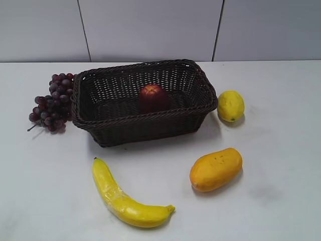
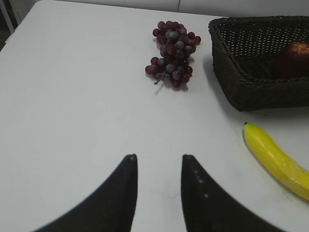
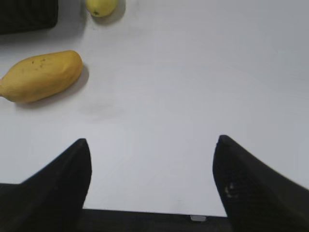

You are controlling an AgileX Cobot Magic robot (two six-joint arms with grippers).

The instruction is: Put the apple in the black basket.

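The dark red apple (image 1: 153, 98) sits inside the black basket (image 1: 125, 128), near its middle; it also shows in the left wrist view (image 2: 293, 59) inside the basket (image 2: 251, 92). A corner of the basket (image 3: 26, 17) shows in the right wrist view. My left gripper (image 2: 159, 157) is open and empty over bare table, well short of the basket. My right gripper (image 3: 152, 142) is wide open and empty over bare table, to the right of the mango. Neither gripper shows in the exterior view.
Purple grapes (image 1: 52, 103) (image 2: 171, 53) lie left of the basket. A banana (image 1: 125, 198) (image 2: 277, 159) lies in front of it. An orange mango (image 1: 215, 169) (image 3: 41, 76) lies front right. A yellow lemon (image 1: 230, 105) (image 3: 101, 7) lies right of the basket.
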